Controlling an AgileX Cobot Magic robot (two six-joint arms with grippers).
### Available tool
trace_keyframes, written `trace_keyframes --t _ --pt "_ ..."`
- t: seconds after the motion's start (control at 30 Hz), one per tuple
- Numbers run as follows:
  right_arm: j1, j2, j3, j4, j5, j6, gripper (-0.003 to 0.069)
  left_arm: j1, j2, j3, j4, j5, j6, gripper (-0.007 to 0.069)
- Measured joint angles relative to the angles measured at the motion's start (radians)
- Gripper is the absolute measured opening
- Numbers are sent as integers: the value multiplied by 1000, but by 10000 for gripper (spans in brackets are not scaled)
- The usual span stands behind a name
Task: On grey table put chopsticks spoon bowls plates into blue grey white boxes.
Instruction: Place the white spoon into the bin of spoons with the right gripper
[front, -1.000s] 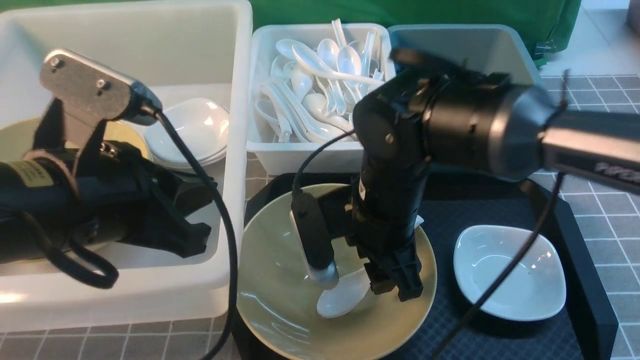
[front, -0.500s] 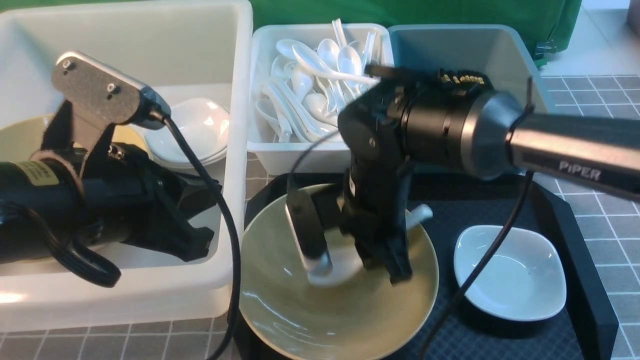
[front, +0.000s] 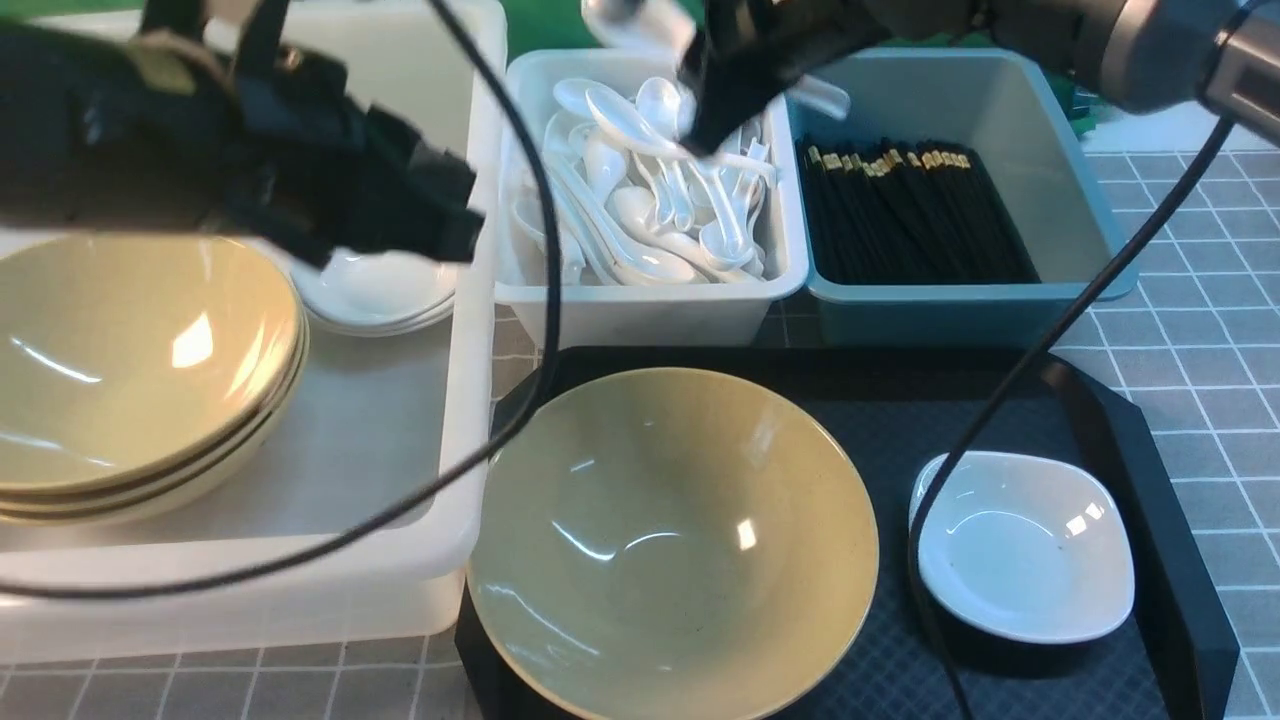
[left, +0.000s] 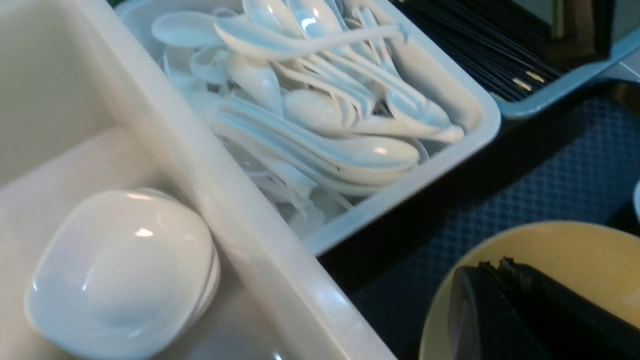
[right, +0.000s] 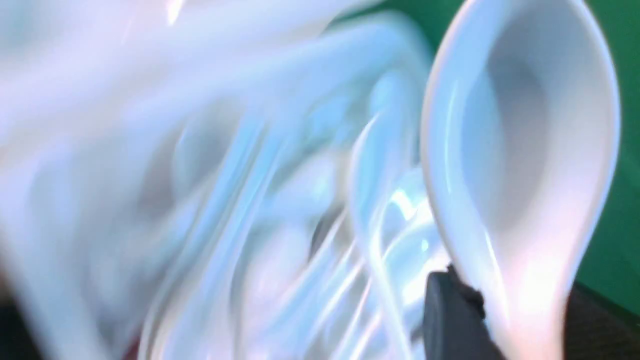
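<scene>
The right claw (front: 710, 125) hangs high over the white bin (front: 650, 310), clamped on a spoon (right: 520, 150). In the right wrist view the scoop stands just past the claw's black tip with its hollow side towards the camera, and in the front view a white end of the handle shows at the claw's right, towards the blue bin (front: 960, 315). The spoon is in the air, clear of the heap of spoons (front: 640, 220) that fills the white bin below it. That heap is blurred in the right wrist view. The left claw (front: 450, 225) is closed on nothing, its fingers (left: 520, 310) pressed together, and it hovers over the tub (front: 470, 400), above the stack of plates (front: 375, 290) at the tub's far side. A stack of bowls (front: 130, 360) sits in the tub's left part, just beside the plates. The chopsticks (front: 910, 210) lie side by side in the blue bin, gold bands at the far end. The two bins stand side by side, with the tub to the left of the white one. In front of the bins, a black tray (front: 1150, 450) rests on the table (front: 1220, 300). It carries one empty bowl (front: 670, 540) on its left and one plate (front: 1025, 545) on its right, apart from each other. The right arm's cable crosses in front of that plate.
</scene>
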Motion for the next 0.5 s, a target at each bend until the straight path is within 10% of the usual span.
trace_keyframes --t 0.27,0.5 --pt "-18 150 -2 0 -285 199 253 0 43 -11 6 33 -1 -11" --pt "-19 205 -9 0 -303 276 541 0 43 -11 58 54 -3 -11"
